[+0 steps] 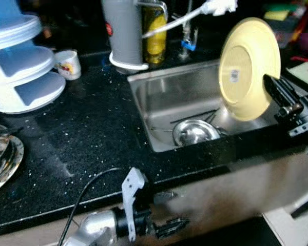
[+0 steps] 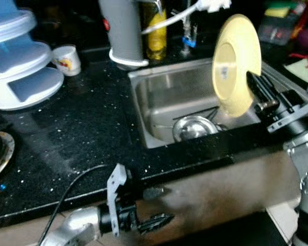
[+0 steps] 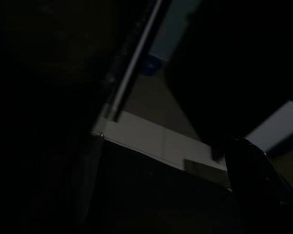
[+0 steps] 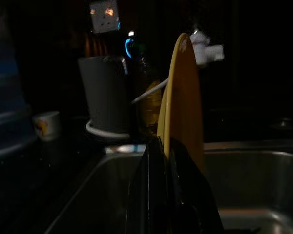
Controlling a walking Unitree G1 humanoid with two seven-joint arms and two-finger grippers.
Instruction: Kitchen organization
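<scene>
— What does the plate look like?
— The yellow plate [image 1: 249, 66] is round and pale, with a small white sticker on its underside.

— How is it held?
— It stands on edge, nearly upright, above the right end of the steel sink [image 1: 159, 92], clamped at its lower right rim by the right gripper [image 1: 272, 87].

— And below it?
— A shiny steel bowl [image 1: 195, 133] sits at the basin's front edge, beside some thin utensils.
</scene>
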